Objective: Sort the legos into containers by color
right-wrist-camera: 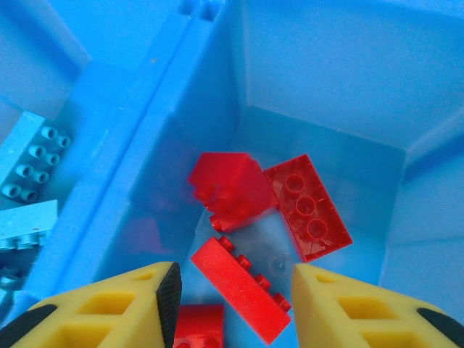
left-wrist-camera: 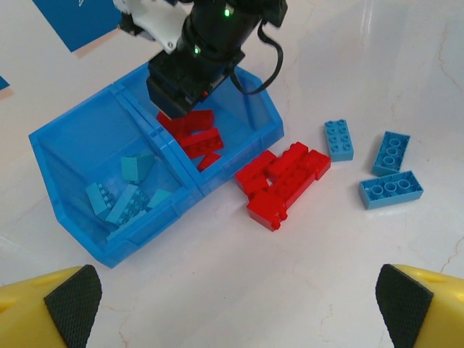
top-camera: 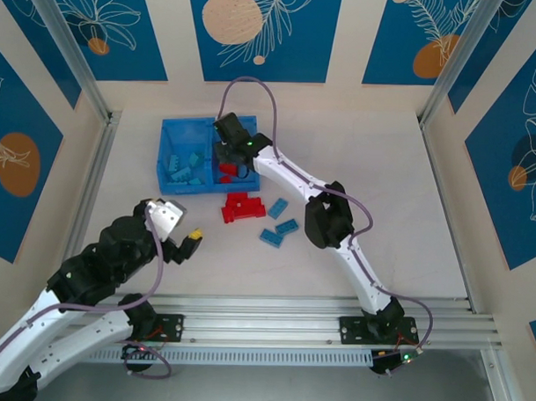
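Pale tabletop (top-camera: pixel 384 169), glossy, with faint grey veining in the left wrist view (left-wrist-camera: pixel 377 65). Cream walls on three sides. Blue panels (top-camera: pixel 256 28) on the walls carry white leaf outlines and orange or peach discs. Slanted metal posts (top-camera: pixel 71 48) stand at the back corners. Silver grooved rail (top-camera: pixel 290 311) runs along the near edge, with a grey slotted strip (top-camera: pixel 271 355) just below it.

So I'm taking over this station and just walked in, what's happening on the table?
The right hand is over the blue tray's right compartment, open above the red bricks lying in it. The left compartment holds light blue bricks. A cluster of red bricks and three light blue bricks lie unsorted on the table in front of the tray. The left hand hovers open and empty at the near left.
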You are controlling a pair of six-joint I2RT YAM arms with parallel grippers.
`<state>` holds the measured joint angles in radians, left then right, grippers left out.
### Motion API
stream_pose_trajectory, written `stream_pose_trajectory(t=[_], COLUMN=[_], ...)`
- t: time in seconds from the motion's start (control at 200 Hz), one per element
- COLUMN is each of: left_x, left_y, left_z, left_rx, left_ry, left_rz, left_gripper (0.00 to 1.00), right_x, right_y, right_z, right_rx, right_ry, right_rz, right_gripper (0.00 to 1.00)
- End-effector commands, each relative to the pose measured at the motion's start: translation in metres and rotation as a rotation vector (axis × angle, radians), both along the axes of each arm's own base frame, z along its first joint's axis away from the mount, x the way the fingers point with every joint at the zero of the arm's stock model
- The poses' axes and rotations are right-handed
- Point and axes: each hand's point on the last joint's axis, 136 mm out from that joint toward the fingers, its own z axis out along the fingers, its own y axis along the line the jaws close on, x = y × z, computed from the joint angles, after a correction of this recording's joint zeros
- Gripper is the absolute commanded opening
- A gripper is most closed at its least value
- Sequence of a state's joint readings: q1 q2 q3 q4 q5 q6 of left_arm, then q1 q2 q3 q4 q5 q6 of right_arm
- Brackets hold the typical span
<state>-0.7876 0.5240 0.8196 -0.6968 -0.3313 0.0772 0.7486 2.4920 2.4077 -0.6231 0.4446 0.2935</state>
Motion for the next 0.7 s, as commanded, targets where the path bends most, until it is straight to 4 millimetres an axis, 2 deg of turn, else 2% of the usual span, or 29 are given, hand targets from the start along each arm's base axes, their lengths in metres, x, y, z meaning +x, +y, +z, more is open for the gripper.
stream_pose_trajectory(t=[0.0,0.135,0.16,0.19,0.275,0.325,0.345,0.465,0.515,0.58,0.655,0.695], left_x=[0.005,0.018,0.02,0.022,0.032,0.039,0.042,0.055,0.06,0.063,0.062,0.06], left_y=[0.005,0.012,0.013,0.012,0.002,-0.004,-0.007,-0.033,-0.047,-0.067,-0.096,-0.116], left_z=[-0.006,-0.005,-0.004,-0.005,-0.015,-0.026,-0.031,-0.06,-0.072,-0.085,-0.1,-0.109], left_rx=[0.021,-0.051,-0.087,-0.136,-0.281,-0.344,-0.362,-0.404,-0.411,-0.42,-0.467,-0.493], left_ry=[0.017,0.027,0.042,0.069,0.158,0.216,0.24,0.372,0.425,0.498,0.618,0.688], left_rz=[0.044,0.177,0.213,0.248,0.351,0.414,0.436,0.48,0.469,0.439,0.39,0.352], left_gripper=[1.0,1.0,1.0,1.0,1.0,1.0,1.0,1.0,1.0,0.99,0.98,0.98], right_x=[-0.013,-0.044,-0.053,-0.065,-0.109,-0.138,-0.151,-0.221,-0.244,-0.268,-0.287,-0.295], right_y=[-0.005,-0.019,-0.022,-0.028,-0.045,-0.056,-0.061,-0.097,-0.114,-0.137,-0.162,-0.176], right_z=[0.067,0.112,0.113,0.131,0.156,0.162,0.173,0.188,0.187,0.183,0.175,0.166], right_rx=[0.043,0.087,0.092,0.122,0.195,0.237,0.266,0.37,0.397,0.431,0.465,0.483], right_ry=[-0.058,-0.063,-0.05,-0.058,-0.044,-0.026,-0.035,-0.025,-0.017,-0.011,-0.005,0.003], right_rz=[0.028,0.067,0.079,0.098,0.178,0.237,0.261,0.357,0.366,0.346,0.293,0.248], right_gripper=[0.46,0.46,0.46,0.47,0.49,0.51,0.53,0.66,0.71,0.76,0.81,0.89])
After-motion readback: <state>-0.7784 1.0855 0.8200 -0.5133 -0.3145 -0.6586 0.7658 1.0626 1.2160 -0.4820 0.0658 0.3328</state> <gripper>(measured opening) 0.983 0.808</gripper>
